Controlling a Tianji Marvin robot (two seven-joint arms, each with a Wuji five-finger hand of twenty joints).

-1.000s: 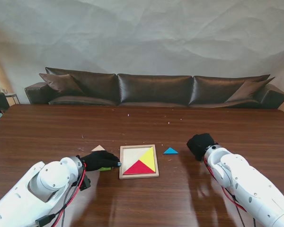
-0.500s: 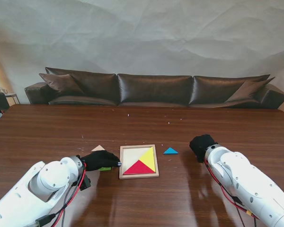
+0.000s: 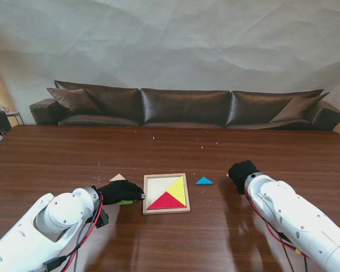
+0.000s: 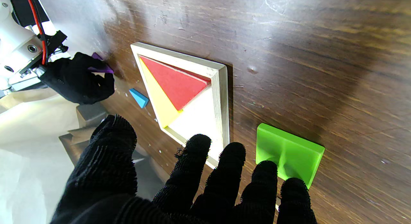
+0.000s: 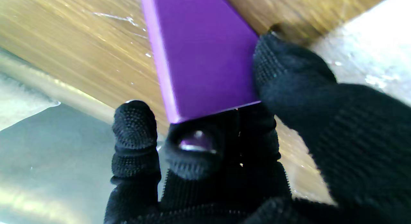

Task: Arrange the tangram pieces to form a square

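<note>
From the stand camera, a wooden tray (image 3: 166,193) sits mid-table holding a red triangle (image 3: 166,201) and a yellow triangle (image 3: 177,190), the rest of its floor bare. The left hand (image 3: 120,192) rests just left of the tray, over a green piece (image 3: 125,202); a tan triangle (image 3: 118,177) lies just beyond it. A blue triangle (image 3: 204,181) lies right of the tray. The right hand (image 3: 242,174) has edged slightly farther from that blue triangle than a second ago; nothing else has shifted.

The left wrist camera shows the left hand's fingers (image 4: 192,172) spread and empty, the green piece (image 4: 289,155) just beside the tray's frame (image 4: 221,98).

The right wrist camera shows the right hand (image 5: 244,147) pinching a purple piece (image 5: 205,53) between thumb and fingers.
</note>
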